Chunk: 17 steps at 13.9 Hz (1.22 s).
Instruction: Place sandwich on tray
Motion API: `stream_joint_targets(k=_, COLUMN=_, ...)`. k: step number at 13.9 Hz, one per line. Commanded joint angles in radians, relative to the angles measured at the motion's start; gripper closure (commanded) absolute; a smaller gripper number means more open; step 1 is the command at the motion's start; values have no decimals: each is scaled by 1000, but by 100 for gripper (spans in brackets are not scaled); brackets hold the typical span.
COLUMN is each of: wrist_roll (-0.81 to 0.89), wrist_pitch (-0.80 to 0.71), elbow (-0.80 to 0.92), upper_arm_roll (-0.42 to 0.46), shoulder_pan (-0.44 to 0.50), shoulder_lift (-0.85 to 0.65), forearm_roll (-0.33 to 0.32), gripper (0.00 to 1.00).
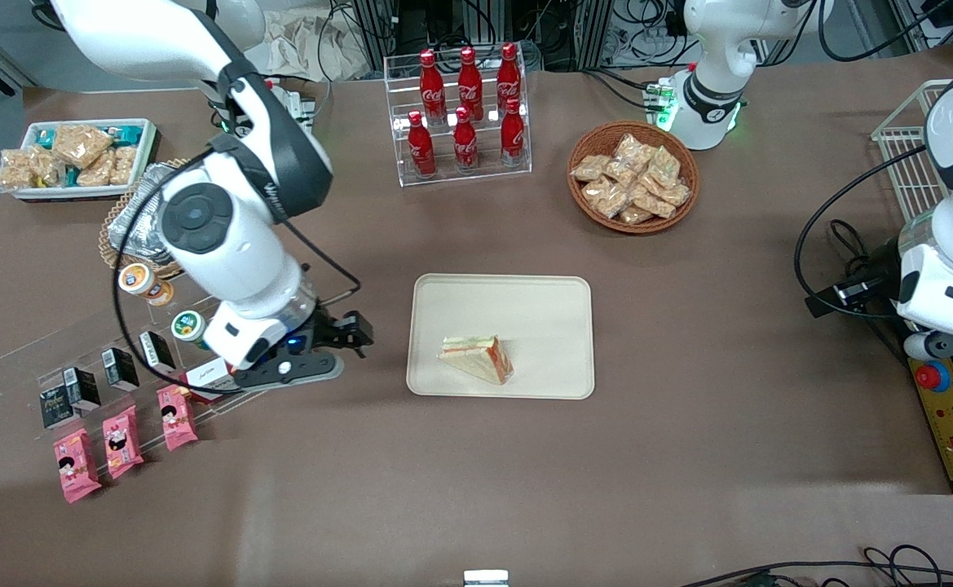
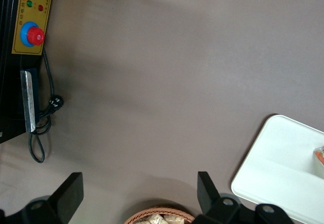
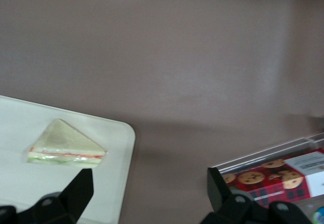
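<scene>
The wrapped triangular sandwich [image 1: 478, 359] [image 3: 66, 147] lies on the cream tray [image 1: 525, 310] [image 3: 20, 183], near the tray's edge closest to the front camera. My right gripper [image 1: 354, 333] [image 3: 150, 189] hangs open above the brown table beside the tray, toward the working arm's end, with nothing between its fingers. One fingertip [image 3: 81, 186] shows over the tray's corner, the other [image 3: 216, 187] over a clear shelf. The sandwich lies apart from the gripper.
A clear stepped shelf [image 1: 117, 359] holds small boxes, cups and a cookie box [image 3: 273, 176] beside the gripper. Pink snack packets [image 1: 121, 440] lie nearer the camera. Farther away stand a cola bottle rack [image 1: 464, 114], a wicker basket of snacks [image 1: 633, 175] and a white bin [image 1: 77, 159].
</scene>
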Motion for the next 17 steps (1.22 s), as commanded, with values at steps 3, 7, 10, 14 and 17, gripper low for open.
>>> stream_joint_targets(k=3, wrist_roll=-92, wrist_pitch=-86, elbow=-24, upper_arm_roll=4, shoulder_pan=-80, shoulder_lift=-69, forearm_roll=110, gripper=0)
stream_joint_targets(k=7, wrist_roll=-104, wrist_pitch=-257, elbow=-24, upper_arm_roll=3, shoulder_pan=-172, shoulder_lift=-155, forearm_roll=114, gripper=0)
stream_joint_targets(k=10, wrist_roll=-105, wrist_pitch=-373, elbow=-24, upper_arm_roll=-3, shoulder_pan=-252, shoulder_lift=-219, forearm_roll=112, gripper=0)
stream_joint_targets(k=14, wrist_roll=-107, wrist_pitch=-442, elbow=-28, upper_arm_roll=-86, shoulder_pan=-262, shoulder_lift=-290, forearm_roll=111, gripper=0)
stream_joint_targets(k=17, wrist_roll=-118, wrist_pitch=-463, elbow=-28, upper_arm_roll=-167, shoulder_pan=-255, shoulder_lift=-310, forearm_roll=112, gripper=0)
